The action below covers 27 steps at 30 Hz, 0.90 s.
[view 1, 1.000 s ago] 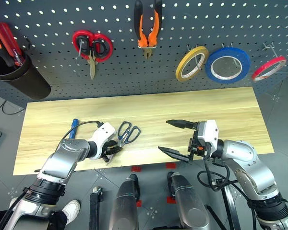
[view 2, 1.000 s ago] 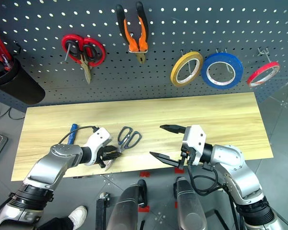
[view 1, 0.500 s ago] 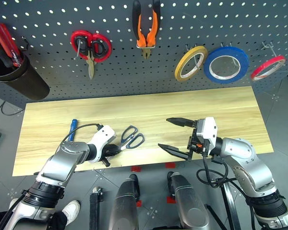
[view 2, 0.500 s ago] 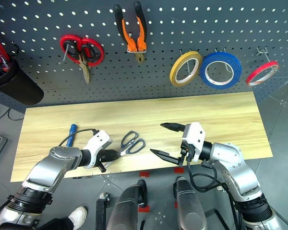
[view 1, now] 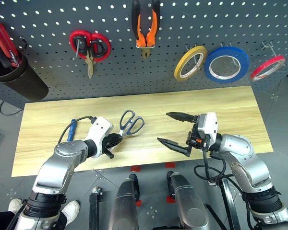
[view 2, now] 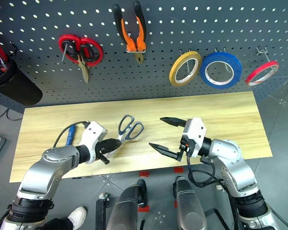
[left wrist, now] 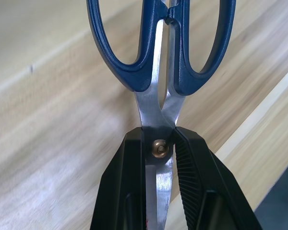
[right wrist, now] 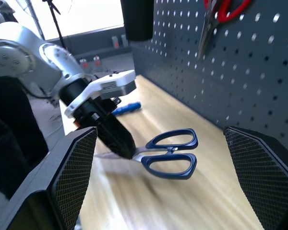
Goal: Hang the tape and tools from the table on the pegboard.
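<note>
Gripping the steel scissors [view 1: 130, 123] at the blades, just by the pivot rivet, the left gripper [view 1: 116, 139] is seen with its jaws clamped narrow on the metal. Compared with a second ago, the scissors have been raised and swung: their dark blue handle loops, which then lay flat on the tabletop [view 1: 230, 108] beside the gripper, are now carried off the wood and point toward the far right, toward the pegboard [view 1: 48, 67]. The right gripper [view 1: 176, 130] is held near the middle of the tabletop with its jaws spread wide and nothing between them, much as before.

The blue-handled screwdriver [view 1: 72, 129] is left lying on the tabletop at the left, just behind the left arm. On the pegboard, the orange-and-black pliers [view 1: 145, 26] and the wide blue tape roll [view 1: 226, 63] are already hung; the red-handled scissors [view 1: 90, 48], the yellow roll [view 1: 190, 63] and the red roll [view 1: 268, 67] are hung there too. A black cup [view 1: 17, 79] at the far left holds red-handled tools. No readable writing or brand can be made out.
</note>
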Available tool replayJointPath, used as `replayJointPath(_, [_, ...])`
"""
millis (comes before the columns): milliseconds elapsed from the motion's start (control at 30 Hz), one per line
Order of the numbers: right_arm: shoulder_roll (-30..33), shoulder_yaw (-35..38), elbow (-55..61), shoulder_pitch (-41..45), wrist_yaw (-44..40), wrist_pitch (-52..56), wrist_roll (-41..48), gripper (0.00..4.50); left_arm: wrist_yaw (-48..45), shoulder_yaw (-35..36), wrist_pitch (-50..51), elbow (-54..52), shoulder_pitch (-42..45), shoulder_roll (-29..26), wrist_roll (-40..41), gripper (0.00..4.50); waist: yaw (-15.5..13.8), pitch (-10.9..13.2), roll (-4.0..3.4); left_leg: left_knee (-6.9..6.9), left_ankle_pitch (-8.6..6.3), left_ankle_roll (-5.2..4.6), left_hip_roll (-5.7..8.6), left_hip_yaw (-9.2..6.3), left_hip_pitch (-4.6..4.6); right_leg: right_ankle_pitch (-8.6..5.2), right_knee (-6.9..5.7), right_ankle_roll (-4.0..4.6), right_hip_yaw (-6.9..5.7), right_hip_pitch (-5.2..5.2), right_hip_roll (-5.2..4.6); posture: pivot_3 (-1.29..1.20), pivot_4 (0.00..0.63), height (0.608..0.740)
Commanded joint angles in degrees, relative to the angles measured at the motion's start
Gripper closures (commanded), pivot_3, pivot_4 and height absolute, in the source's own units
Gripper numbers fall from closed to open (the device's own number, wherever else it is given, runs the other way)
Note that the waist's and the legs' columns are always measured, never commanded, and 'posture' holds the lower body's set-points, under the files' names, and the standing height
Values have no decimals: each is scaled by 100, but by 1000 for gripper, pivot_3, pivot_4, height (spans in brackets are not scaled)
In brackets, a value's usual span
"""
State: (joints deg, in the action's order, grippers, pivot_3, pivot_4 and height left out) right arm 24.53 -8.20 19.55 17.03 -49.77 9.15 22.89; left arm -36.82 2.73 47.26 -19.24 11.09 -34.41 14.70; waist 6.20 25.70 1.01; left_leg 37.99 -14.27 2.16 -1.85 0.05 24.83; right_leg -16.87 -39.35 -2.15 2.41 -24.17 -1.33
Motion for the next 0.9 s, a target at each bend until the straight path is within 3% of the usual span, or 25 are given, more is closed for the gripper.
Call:
replayJointPath(33, [-120, 107, -59, 110, -14, -278, 59, 0, 342, 319, 155, -840, -131, 230, 256, 3954, -7, -12, 10, 1, 0, 1, 0, -1, 0, 0, -1, 0, -2, 0, 0, -199, 385, 740])
replayJointPath(400, [-343, 296, -234, 517, 30, -438, 287, 0, 1411, 935, -123, -1684, -124, 966, 366, 3954, -94, -231, 79, 5, 4, 8, 2, -9, 4, 1, -9, 2, -13, 0, -1, -146, 284, 740])
replayJointPath(900, [-619, 390, -661, 991, 44, -758, 215, 0, 1811, 1056, -543, -1821, 97, 1104, 405, 3954, -159, -682, 128, 5, 4, 7, 8, -12, 6, 2, -1, 3, -17, 4, -4, -113, 225, 740])
